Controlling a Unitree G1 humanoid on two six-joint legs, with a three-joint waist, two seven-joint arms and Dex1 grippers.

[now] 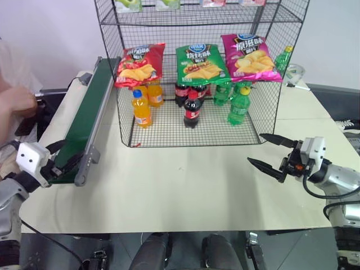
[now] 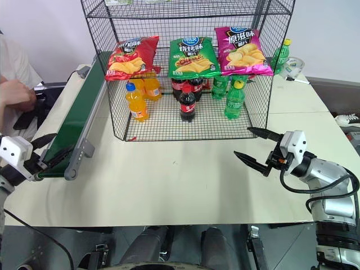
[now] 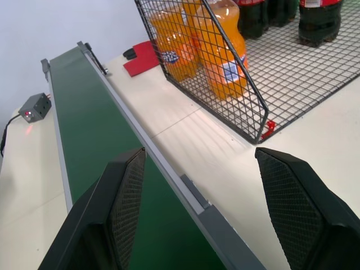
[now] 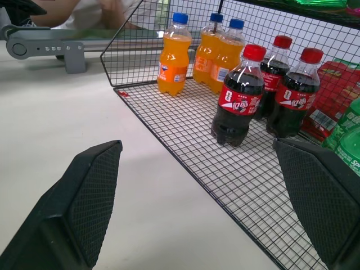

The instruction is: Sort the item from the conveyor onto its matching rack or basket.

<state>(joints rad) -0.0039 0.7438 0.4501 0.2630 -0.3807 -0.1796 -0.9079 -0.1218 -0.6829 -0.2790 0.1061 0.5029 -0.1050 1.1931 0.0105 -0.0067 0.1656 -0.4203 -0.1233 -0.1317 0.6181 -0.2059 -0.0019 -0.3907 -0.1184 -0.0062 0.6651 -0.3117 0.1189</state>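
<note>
The conveyor (image 1: 87,115) runs along the table's left side, and its dark green belt carries nothing that I can see. A red crisp bag (image 1: 139,64), shiny with a blue oval logo, lies on the left of a tier of the wire-mesh rack (image 1: 264,107). A green bag (image 1: 201,63) and a magenta bag (image 1: 249,56) lie beside it. My left gripper (image 3: 199,154) stands open, level over the conveyor's near end, with nothing between its fingers. My right gripper (image 1: 256,148) hangs open over the table by the rack's front right corner, empty.
Orange (image 1: 142,108), cola (image 1: 192,110) and green (image 1: 239,107) bottles stand on the rack's bottom tier. A person's hand (image 1: 17,101) is at the far left beside the conveyor. A small grey control box (image 3: 35,107) sits left of the belt. Bare tabletop lies in front of the rack.
</note>
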